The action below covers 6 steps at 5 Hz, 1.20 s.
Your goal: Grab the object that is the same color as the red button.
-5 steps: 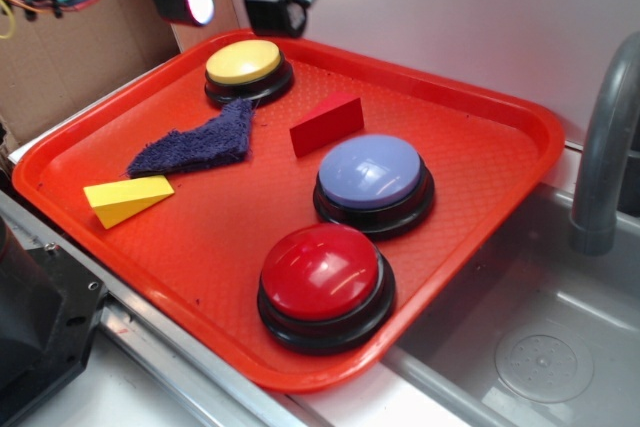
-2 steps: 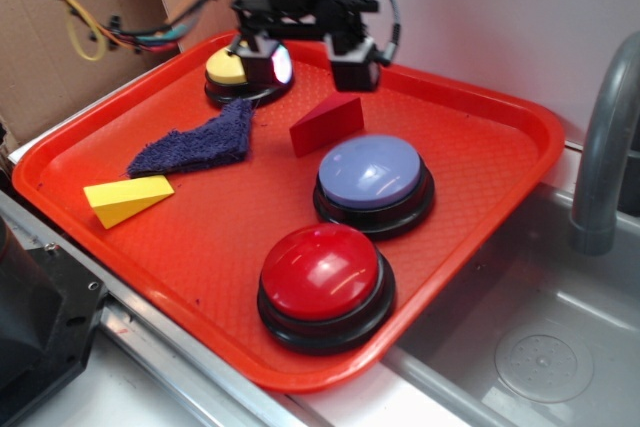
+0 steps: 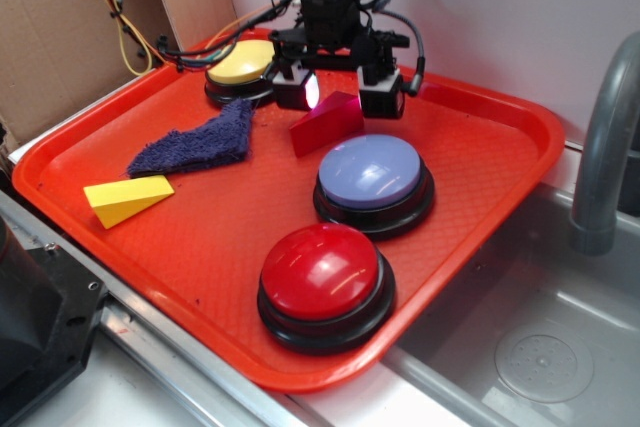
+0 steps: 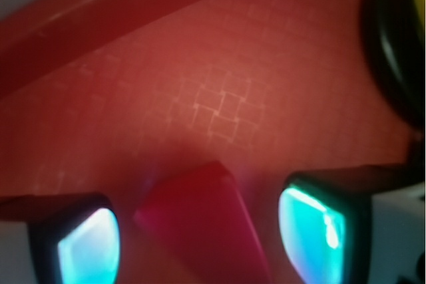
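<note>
One small red wedge block (image 3: 327,122) lies on the red tray (image 3: 500,137), flat-faced and solid, its thin end toward the purple cloth (image 3: 197,144) and its thick end toward the tray's far side, just behind the lavender-blue button (image 3: 373,182) and near the yellow button (image 3: 242,68). The gripper (image 3: 338,94) hangs directly over it with its jaws spread wide, one finger pad (image 3: 301,91) on either side of the block's upper edge, gripping nothing. The exterior view shows the whole layout: the red button (image 3: 324,282) at the tray's near edge, well apart from the block, a yellow wedge (image 3: 126,198) near the left rim, and a grey faucet (image 3: 605,147) over the sink at right. The wrist view shows instead what the arm hides from outside: the block (image 4: 203,224) sits between the two glowing pads (image 4: 313,227), apart from both, with the tray's textured grid (image 4: 219,108) beyond and the black base of the yellow button at the right edge. A second ago the gripper was up behind the yellow button; shortly after it was over the tray's far side, still short of the block; now it is lower and straddles the block, which has not moved.
</note>
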Each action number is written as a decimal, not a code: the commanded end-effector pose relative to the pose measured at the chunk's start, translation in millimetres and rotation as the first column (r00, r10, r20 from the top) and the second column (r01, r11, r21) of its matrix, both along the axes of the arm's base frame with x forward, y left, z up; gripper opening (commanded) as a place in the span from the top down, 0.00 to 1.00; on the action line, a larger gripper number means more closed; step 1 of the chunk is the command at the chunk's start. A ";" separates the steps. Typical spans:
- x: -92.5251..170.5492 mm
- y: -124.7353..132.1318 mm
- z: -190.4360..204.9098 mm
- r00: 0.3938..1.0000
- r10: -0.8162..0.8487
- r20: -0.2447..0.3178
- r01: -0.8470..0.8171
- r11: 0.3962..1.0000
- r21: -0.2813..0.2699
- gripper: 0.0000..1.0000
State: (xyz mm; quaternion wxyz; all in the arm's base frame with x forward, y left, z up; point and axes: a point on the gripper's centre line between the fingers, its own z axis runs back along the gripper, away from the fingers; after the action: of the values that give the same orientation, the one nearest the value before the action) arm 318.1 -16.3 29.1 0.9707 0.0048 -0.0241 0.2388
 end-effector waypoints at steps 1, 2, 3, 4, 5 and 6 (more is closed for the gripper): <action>13.2 13.3 7.8 0.997 0.036 0.063 -0.035 0.999 -0.014 1.00; 10.8 14.8 20.0 0.997 0.008 0.079 -0.008 1.000 0.001 1.00; 7.7 22.0 48.0 0.994 -0.061 0.096 0.057 0.997 0.051 1.00; 0.4 26.4 78.3 0.993 -0.109 0.050 0.109 0.994 0.009 1.00; -16.5 32.6 107.4 0.985 -0.164 0.047 0.163 0.987 0.010 1.00; -54.6 43.5 127.0 0.980 -0.194 0.040 0.195 0.981 -0.004 1.00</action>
State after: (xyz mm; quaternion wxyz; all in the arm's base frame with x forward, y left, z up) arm 256.7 19.4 143.1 0.9902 -0.0030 -0.0136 0.1390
